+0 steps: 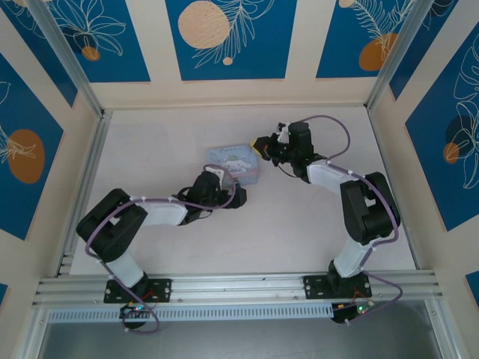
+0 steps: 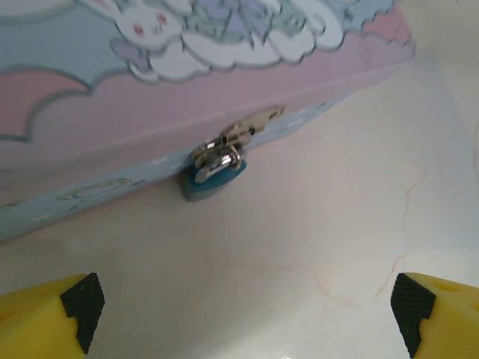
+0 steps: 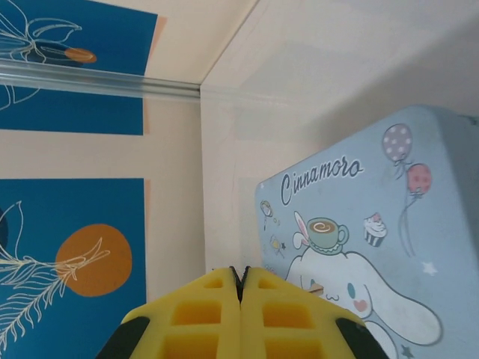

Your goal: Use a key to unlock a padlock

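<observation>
Small blue-grey padlock [image 2: 213,179] hangs shackle-up, slightly tilted, from silver hasp [image 2: 251,126] of pastel cartoon tin [image 2: 224,90] | left end effector [image 2: 247,307] wide open, empty | right end effector [image 3: 239,275] closed tight

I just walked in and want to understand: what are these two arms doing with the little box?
Two robot arms work at a pastel tin on the table. The left tool is wide open and faces the small padlock, which hangs on the tin's clasp, untouched. The right tool is shut near the tin's lid; whether it holds the key cannot be told.
</observation>
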Motion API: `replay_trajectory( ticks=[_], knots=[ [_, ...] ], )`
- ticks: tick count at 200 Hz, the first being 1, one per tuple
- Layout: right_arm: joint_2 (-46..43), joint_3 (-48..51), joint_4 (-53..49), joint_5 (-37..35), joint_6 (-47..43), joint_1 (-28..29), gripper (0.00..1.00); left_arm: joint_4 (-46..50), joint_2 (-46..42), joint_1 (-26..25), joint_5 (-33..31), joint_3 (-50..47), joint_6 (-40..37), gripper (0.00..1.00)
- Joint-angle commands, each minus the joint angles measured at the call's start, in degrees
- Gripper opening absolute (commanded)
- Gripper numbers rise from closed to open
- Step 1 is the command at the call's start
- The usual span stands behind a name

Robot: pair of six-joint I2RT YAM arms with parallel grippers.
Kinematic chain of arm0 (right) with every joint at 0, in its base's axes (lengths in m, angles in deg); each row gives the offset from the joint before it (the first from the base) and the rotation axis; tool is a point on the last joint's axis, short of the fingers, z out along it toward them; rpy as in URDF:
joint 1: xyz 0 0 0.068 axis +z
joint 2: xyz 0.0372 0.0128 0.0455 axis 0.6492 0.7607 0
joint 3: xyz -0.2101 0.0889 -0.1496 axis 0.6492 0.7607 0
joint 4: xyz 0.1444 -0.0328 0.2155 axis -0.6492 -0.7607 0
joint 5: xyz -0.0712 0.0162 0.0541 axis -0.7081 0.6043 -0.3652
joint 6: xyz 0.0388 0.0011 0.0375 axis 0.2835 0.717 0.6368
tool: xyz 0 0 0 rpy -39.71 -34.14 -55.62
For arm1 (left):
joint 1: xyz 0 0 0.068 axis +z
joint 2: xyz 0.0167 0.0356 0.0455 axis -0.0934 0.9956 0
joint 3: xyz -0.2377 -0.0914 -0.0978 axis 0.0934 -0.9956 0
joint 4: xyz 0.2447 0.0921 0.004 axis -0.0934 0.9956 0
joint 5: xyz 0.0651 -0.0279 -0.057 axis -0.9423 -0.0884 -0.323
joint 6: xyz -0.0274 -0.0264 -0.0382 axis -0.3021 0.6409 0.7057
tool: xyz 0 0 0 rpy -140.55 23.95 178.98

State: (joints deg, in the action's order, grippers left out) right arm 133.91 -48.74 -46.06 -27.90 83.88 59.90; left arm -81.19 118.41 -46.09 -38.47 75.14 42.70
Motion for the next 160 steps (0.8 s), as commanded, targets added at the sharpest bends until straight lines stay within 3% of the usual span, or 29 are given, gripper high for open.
replay_trajectory(
  ticks=[1, 103, 160],
  knots=[
    [2.56, -1.62, -3.18, 0.51, -2.17, 1.19, 0.0, -3.59, 2.4, 0.46, 3.94, 0.68, -3.41, 1.0],
    [7.13, -2.39, -4.28, 0.31, -1.96, 2.35, 0.0, -2.83, 7.0, -0.03, -4.89, 4.81, -11.6, 1.0],
    [7.7, -2.63, -5.06, -0.04, -2.04, 2.82, 0.0, -5.33, 10.01, -1.29, -9.02, 6.53, -12.37, 1.0]
  ],
)
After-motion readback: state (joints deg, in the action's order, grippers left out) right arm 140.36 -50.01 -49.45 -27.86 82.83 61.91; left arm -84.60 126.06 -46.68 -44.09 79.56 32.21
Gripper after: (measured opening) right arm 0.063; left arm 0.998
